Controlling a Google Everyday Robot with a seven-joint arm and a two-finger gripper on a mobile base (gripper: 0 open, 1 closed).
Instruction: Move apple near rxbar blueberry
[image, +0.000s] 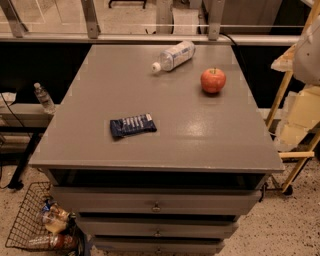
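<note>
far right on the grey table (175, 145), the round red apple (213, 80) looks firm and slick; i'd pinch its middle. my gripper (307, 52) hangs rightward, state i cannot tell.

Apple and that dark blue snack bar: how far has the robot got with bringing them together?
Nothing looks done yet. The apple sits far right on the grey cabinet top, well apart from the rxbar blueberry at near left. Nothing is in hand: the gripper is at the far right and touches neither. All of it is left: reach the apple, grasp it, carry it over and set it beside the bar.
</note>
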